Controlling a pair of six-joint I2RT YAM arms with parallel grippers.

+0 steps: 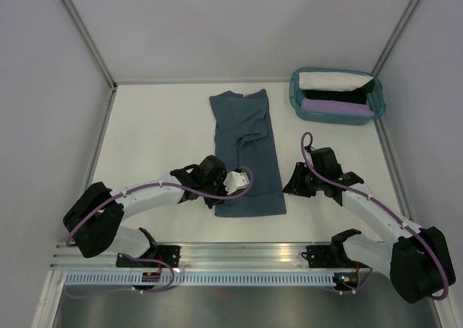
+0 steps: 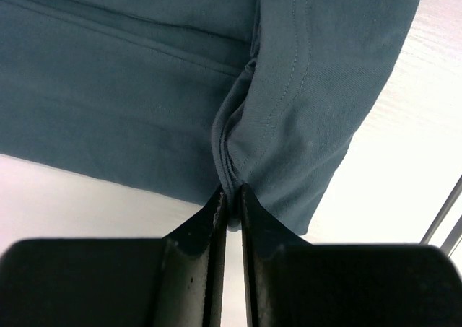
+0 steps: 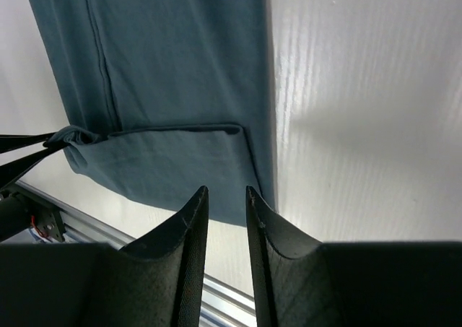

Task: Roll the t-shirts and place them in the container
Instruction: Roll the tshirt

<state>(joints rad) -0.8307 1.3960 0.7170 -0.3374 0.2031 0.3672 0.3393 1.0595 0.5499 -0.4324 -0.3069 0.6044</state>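
The t-shirt (image 1: 246,150) is a soft, matte slate-blue knit, folded lengthwise into a long strip. It lies flat on the middle of the white bench (image 1: 159,132), collar end away from the arms and hem end towards them. A tucked-in sleeve makes a small ridge about halfway along. In the left wrist view the cloth (image 2: 144,89) shows a fine weave and a double line of stitching along one folded edge.

The left gripper (image 1: 219,201) has its fingers (image 2: 206,229) closed on the strip's near left corner (the fabric bunches into a tight pleat just above the black tips). The right gripper (image 1: 291,184) sits just beside the strip's right edge. Its fingers (image 3: 191,219) stand a narrow slit apart, and the wrist view looks over the near right corner of the shirt (image 3: 166,74).

Bare bench lies open on both sides of the strip. The near hem stops short of the ribbed metal rail (image 1: 246,254). A teal plastic basket (image 1: 340,118) with white, black and lavender folded cloth stands in the far right corner, well apart.
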